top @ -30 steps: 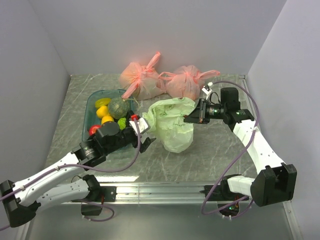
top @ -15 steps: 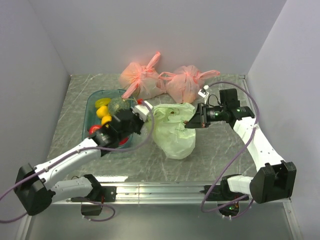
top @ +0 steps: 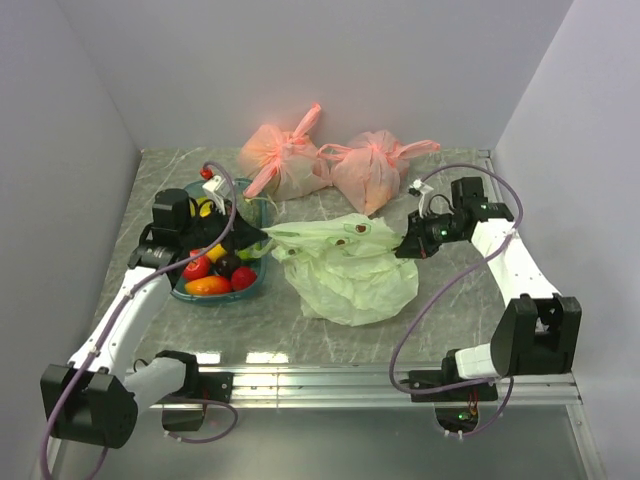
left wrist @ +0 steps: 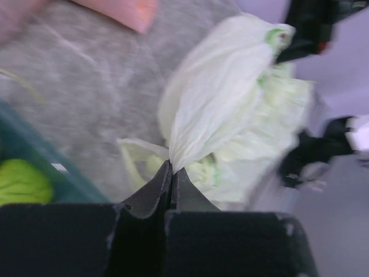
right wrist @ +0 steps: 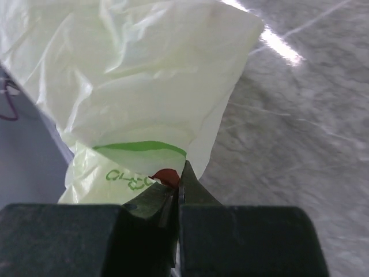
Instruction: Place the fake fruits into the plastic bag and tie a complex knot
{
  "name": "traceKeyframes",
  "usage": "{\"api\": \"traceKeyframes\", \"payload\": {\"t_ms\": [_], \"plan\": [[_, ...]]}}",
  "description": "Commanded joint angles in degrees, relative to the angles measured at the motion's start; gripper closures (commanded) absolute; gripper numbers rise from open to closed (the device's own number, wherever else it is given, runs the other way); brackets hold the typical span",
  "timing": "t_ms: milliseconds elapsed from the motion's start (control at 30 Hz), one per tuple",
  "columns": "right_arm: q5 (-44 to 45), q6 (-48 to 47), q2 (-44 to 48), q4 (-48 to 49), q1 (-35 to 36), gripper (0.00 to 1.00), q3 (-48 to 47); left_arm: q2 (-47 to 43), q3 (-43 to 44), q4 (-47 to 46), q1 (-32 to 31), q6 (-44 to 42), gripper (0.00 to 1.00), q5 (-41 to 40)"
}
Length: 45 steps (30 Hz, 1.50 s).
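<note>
Holding red, orange, yellow and dark purple fake fruits [top: 208,286], the teal bin [top: 213,299] sits left of the plastic bag [top: 350,275], which is stretched over the table [top: 450,320]. The wrist views and top view show the left gripper [left wrist: 171,173] and right gripper [right wrist: 180,183] each pinching bag film, fingers pressed together. The left arm [top: 125,305] and right arm [top: 505,265] reach inward. Two pink bags [top: 285,160] lie behind.

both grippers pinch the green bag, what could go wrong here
The thin pale mint-green plastic bag is stretched between the left gripper and right gripper, each pinching only an edge: more pull might tear it or slip it free. The teal plastic bin close by the left gripper could get bumped.
</note>
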<state>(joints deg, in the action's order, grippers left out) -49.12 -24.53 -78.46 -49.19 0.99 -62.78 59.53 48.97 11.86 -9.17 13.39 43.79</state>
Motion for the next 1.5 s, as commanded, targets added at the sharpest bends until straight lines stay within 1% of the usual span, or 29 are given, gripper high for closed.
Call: {"api": "traceKeyframes", "payload": {"t_ms": [0, 33, 67, 100, 133, 167, 233, 333, 367, 433, 467, 500, 567, 600, 667, 700, 733, 767, 800, 833, 933, 1067, 1233, 1333, 1433, 1467], "plan": [[5.71, -5.96, -2.05, 0.59, -1.79, 0.95, -4.87, 0.59, -0.45, -5.85, 1.70, 10.13, 0.99, 13.59], [6.14, -4.83, -2.66, 0.32, -1.26, 0.85, -5.94, 0.94, -0.19, -6.05, 1.26, 11.04, 0.99, 13.52], [7.80, -3.78, -3.28, 0.32, -1.26, 0.69, -6.90, 1.55, 0.24, -6.06, 0.21, 11.48, 0.99, 12.04], [8.60, -2.90, -3.28, 0.41, 0.22, 0.58, -8.65, 1.82, 0.51, -6.58, -0.14, 13.40, 0.99, 11.76], [8.95, -0.71, -2.93, 0.84, 0.41, 0.48, -9.28, 2.08, 0.34, -9.02, -0.50, 14.72, 1.00, 11.50], [10.18, 0.70, -1.19, 1.46, 0.32, 0.33, -9.81, 2.34, 0.25, -10.00, -1.28, 16.22, 0.99, 10.36], [11.93, 3.16, 2.32, 4.00, 0.32, 0.08, -12.09, 3.31, 0.77, -10.36, -3.38, 19.30, 0.99, 8.25], [14.66, 5.28, 6.02, 6.73, 0.59, 0.06, -14.29, 4.54, 3.06, -7.65, -6.81, 17.91, 0.99, 6.66], [14.67, 5.11, 7.51, 7.35, 0.76, 0.05, -16.38, 4.89, 3.32, -7.29, -8.57, 17.73, 0.99, 6.66], [12.83, 3.63, 7.97, 6.39, 2.07, 0.05, -19.12, 5.07, 4.02, -7.03, -9.90, 17.99, 0.99, 6.22], [13.17, 3.36, 8.32, 6.13, 6.00, 0.05, -20.17, 5.59, 4.20, -7.37, -10.86, 18.25, 0.99, 6.48], [14.13, 3.18, 8.58, 6.47, 8.21, 0.05, -21.49, 5.86, 4.55, -7.55, -11.31, 18.86, 0.99, 6.66], [15.46, 2.91, 9.37, 7.96, 13.40, 0.04, -21.68, 7.61, 6.13, -7.03, -12.18, 19.13, 0.99, 7.53], [15.37, 2.74, 9.72, 10.14, 17.51, 0.04, -20.90, 8.32, 6.92, -6.68, -12.45, 19.13, 1.00, 8.67], [13.80, 1.51, 10.34, 12.61, 20.44, 0.02, -19.31, 10.51, 9.55, -5.10, -12.71, 18.61, 0.99, 11.48], [13.88, 0.81, 10.51, 15.50, 23.50, 0.02, -17.22, 11.13, 11.22, -4.22, -12.80, 17.65, 1.00, 12.80], [14.23, -1.37, 10.69, 16.57, 24.66, 0.02, -16.33, 11.75, 12.02, -3.86, -12.80, 17.12, 0.99, 14.46], [14.32, -2.35, 10.69, 17.80, 25.89, 0.02, -15.36, 13.06, 12.81, -2.90, -12.89, 16.15, 0.99, 18.14], [14.32, -3.23, 10.60, 20.60, 26.68, 0.01, -13.61, 13.77, 14.38, -1.76, -13.07, 13.88, 0.99, 18.96], [13.88, -5.50, 10.52, 21.32, 28.26, 0.01, -13.25, 14.38, 15.18, 0.95, -13.24, 13.25, 1.00, 19.22], [12.65, -8.42, 8.68, 21.86, 31.07, 0.01, -13.85, 16.76, 18.08, 4.48, -13.86, 10.96, 1.00, 19.05], [13.70, -11.23, 5.52, 22.56, 33.98, 0.01, -14.12, 18.25, 19.93, 5.54, -15.78, 9.65, 0.99, 19.58], [13.87, -15.45, 1.91, 20.80, 35.83, 0.01, -14.82, 20.19, 23.27, 8.09, -16.76, 8.50, 0.99, 21.50], [14.49, -17.91, 0.33, 19.57, 36.53, 0.05, -14.82, 21.68, 25.64, 9.67, -16.76, 7.18, 0.99, 23.61], [15.89, -18.44, -1.70, 19.22, 36.62, 0.27, -15.09, 22.21, 27.67, 11.96, -16.76, 5.16, 0.99, 24.59], [16.86, -18.27, -2.40, 19.39, 36.71, 0.44, -15.09, 22.21, 27.84, 12.40, -16.85, 4.03, 0.99, 24.41]]}}
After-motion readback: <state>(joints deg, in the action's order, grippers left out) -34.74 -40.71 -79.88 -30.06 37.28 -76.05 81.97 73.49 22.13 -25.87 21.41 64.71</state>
